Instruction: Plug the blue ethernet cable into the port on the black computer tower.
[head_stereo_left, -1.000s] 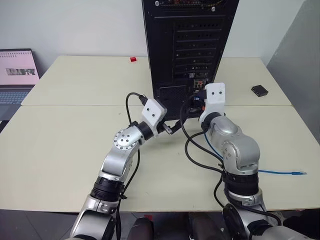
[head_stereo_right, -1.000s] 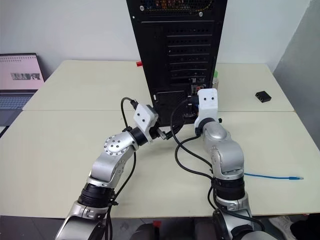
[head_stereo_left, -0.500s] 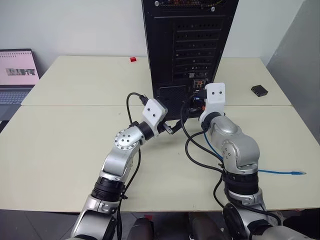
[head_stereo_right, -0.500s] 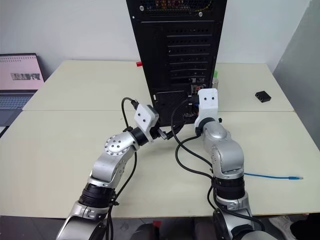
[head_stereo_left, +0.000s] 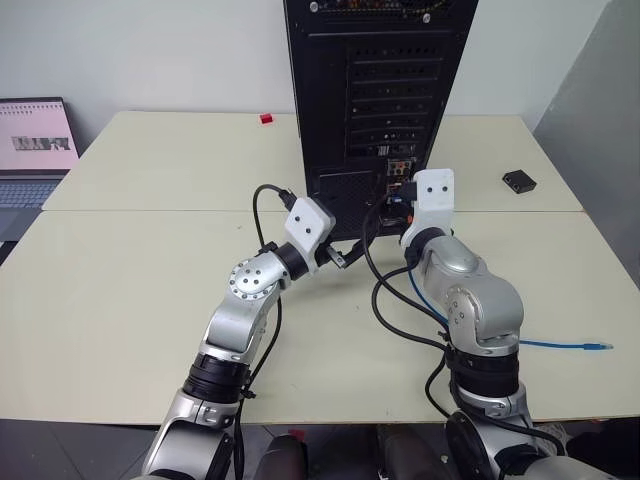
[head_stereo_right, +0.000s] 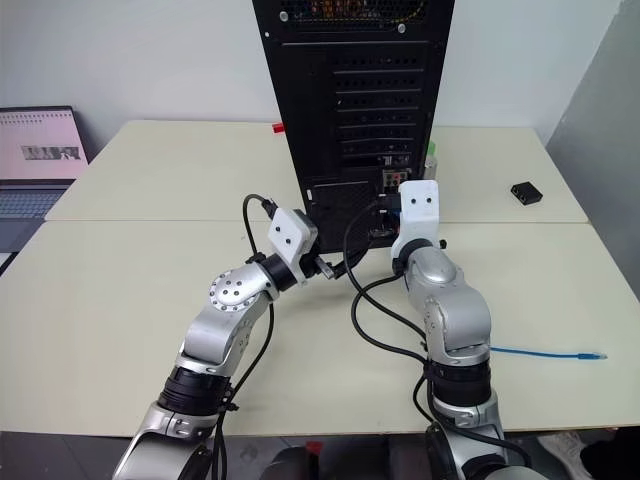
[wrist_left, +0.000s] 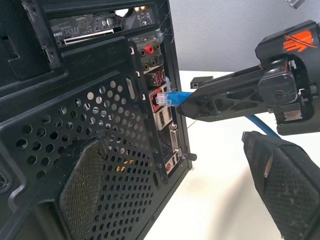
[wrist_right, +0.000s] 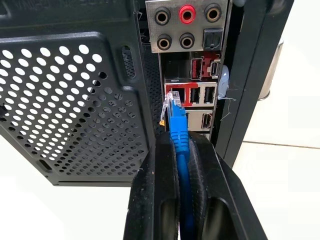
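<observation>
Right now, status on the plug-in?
Right gripper shut on thin blue ethernet cable, plug tip at the port of black metal computer tower. Left gripper open. Nothing blocking.

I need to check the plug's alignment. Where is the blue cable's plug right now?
The plug is pinched in the right gripper, its tip at the red-framed port on the tower's rear panel, below the round audio jacks.

A pale counter (head_stereo_left: 150, 290) made of two slabs butted along a seam. At its far left edge sits an open laptop (head_stereo_left: 30, 160) with a lit screen. A small red block (head_stereo_left: 266, 119) lies at the far side; a small black box (head_stereo_left: 518, 181) lies far right.
</observation>
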